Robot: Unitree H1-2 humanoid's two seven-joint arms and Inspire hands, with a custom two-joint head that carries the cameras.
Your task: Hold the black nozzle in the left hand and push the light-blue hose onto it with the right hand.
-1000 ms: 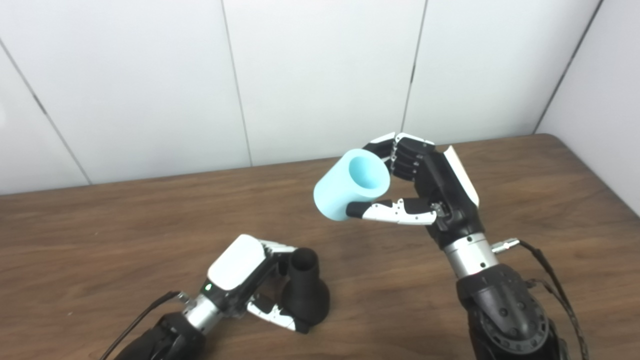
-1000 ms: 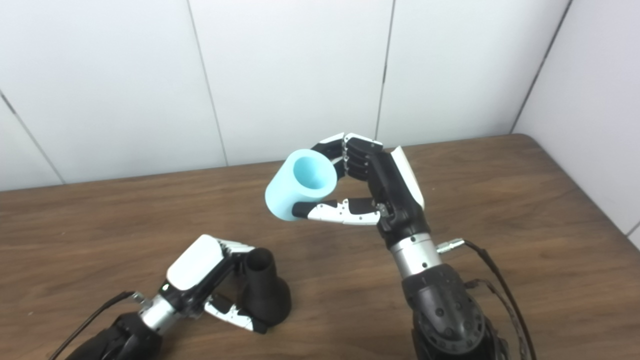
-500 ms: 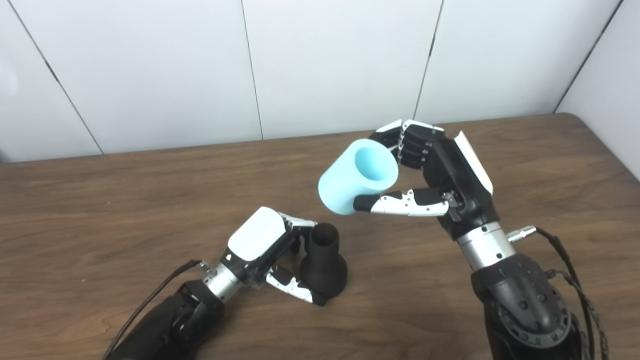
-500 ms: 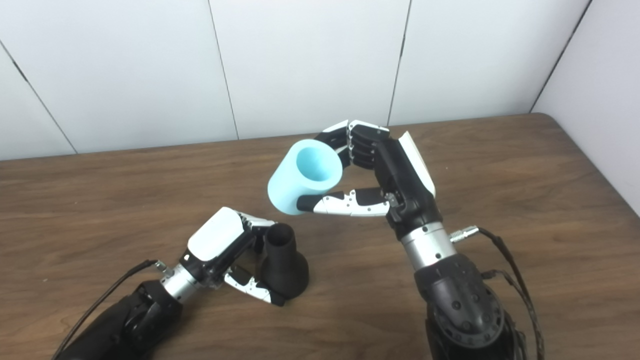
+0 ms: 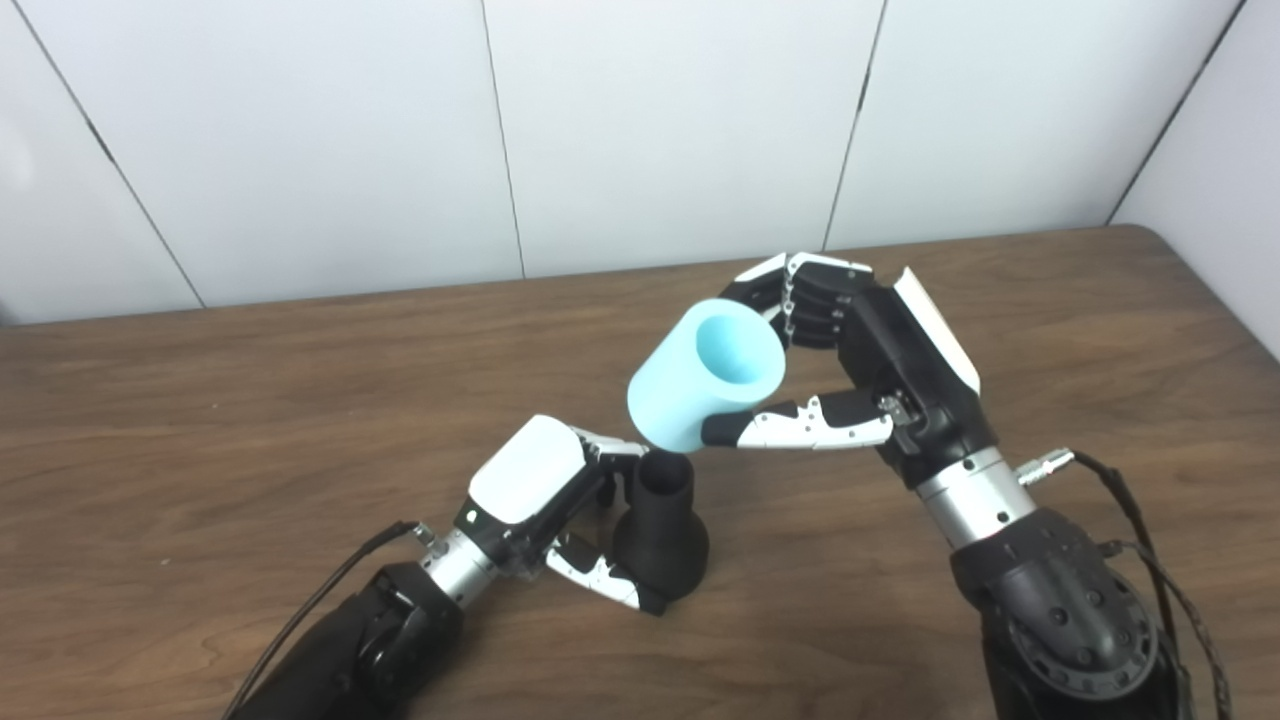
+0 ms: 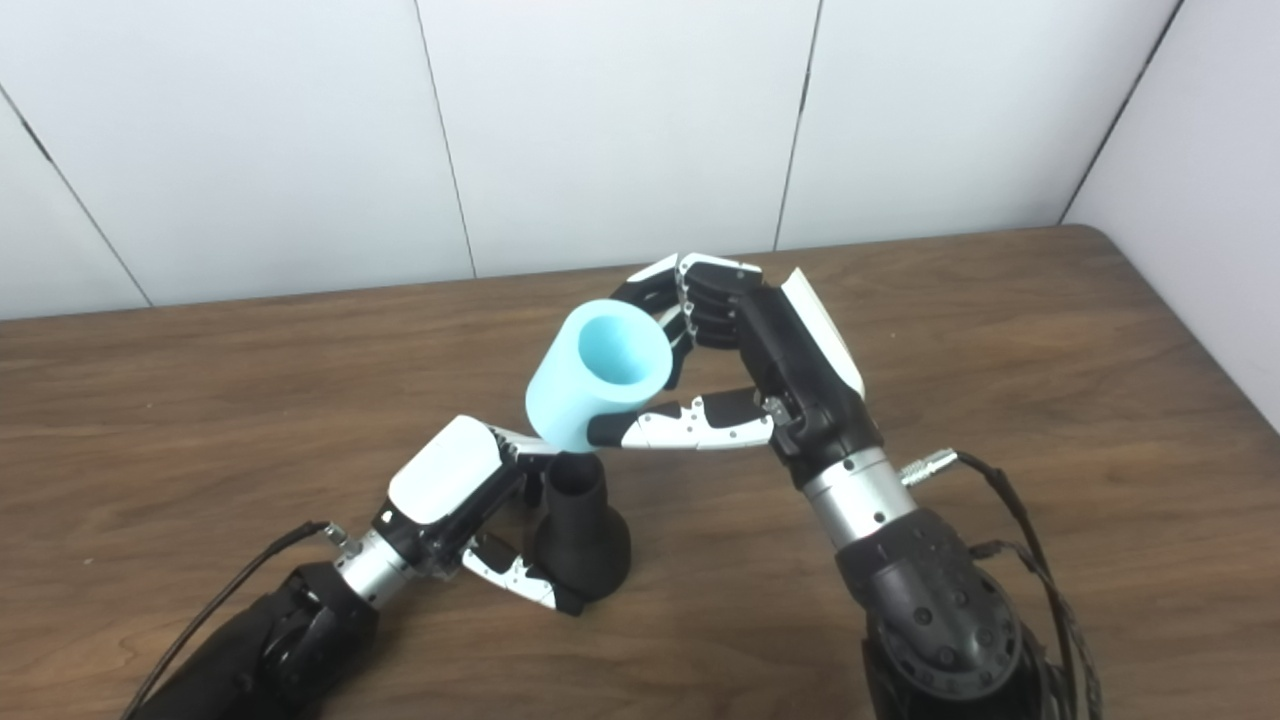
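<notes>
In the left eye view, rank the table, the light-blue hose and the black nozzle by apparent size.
1. table, by far the largest.
2. light-blue hose.
3. black nozzle.
The hose and nozzle look close in size, and the hose is nearer the camera, so their order is unsure.

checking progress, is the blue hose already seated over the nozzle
No, the light-blue hose hangs tilted in the right hand just above the black nozzle.

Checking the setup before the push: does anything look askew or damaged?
Only the alignment. The light-blue hose, held in the right hand, is tilted, its lower end just above the black nozzle, which stands upright on the table in the left hand. No damage shows.
</notes>
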